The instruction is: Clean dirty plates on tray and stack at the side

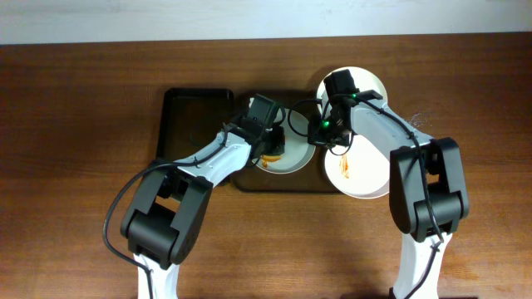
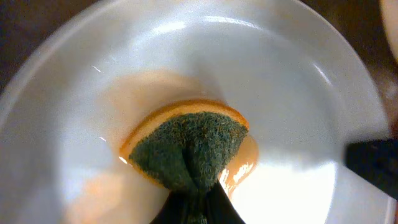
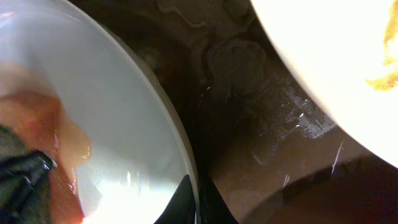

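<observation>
Bending inward, left gripper (image 2: 198, 204) presses sponge (image 2: 186, 149) on plate (image 2: 286, 93); right gripper (image 3: 198, 202) pinches rim.

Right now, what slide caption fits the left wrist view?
Left tool pinches a green-faced sponge, pressing it into orange sauce on a white plate.

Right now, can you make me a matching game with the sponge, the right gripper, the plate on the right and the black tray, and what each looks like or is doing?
Things:
1. sponge
2. right gripper
3. right-hand plate
4. black tray

Descriptions:
A. pinching the scrubbed plate's rim
B. dark, far left
C. green, pressed into orange sauce
D. white, with thin orange streaks

Pairs: 1-C, 2-A, 3-D, 4-B
</observation>
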Robot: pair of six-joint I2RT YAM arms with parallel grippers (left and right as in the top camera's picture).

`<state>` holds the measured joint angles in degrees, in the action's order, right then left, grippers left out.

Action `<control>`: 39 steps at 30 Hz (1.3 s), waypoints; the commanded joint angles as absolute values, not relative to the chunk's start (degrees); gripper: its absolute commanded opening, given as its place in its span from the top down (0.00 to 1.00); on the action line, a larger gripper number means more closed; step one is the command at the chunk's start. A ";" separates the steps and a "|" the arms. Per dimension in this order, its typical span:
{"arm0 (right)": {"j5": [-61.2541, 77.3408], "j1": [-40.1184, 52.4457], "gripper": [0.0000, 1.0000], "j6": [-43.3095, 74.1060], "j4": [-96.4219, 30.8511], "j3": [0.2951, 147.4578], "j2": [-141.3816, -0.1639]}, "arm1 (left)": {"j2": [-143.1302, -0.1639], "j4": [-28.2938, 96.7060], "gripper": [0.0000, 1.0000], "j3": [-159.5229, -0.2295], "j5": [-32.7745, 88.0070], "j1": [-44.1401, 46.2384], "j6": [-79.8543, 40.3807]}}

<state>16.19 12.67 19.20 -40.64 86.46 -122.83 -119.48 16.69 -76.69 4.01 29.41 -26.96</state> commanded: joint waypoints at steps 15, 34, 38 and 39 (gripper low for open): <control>12.93 12.36 0.96 18.68 -40.07 85.12 -124.44 | -121.58 22.94 1.00 -77.76 21.91 28.67 -27.79; 15.25 12.36 0.96 17.78 -40.12 85.12 -124.44 | -118.24 59.16 1.00 -111.70 10.28 19.59 -13.76; 18.11 12.36 0.96 15.92 -40.16 85.19 -123.87 | -118.15 67.48 1.00 -116.79 10.33 14.70 -12.47; 18.94 12.36 0.96 15.62 -40.42 85.19 -123.04 | -118.17 68.29 1.00 -116.75 10.85 12.62 -12.47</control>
<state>17.28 12.58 17.74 -39.81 86.35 -122.85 -118.98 66.32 -115.79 9.56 17.39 -15.27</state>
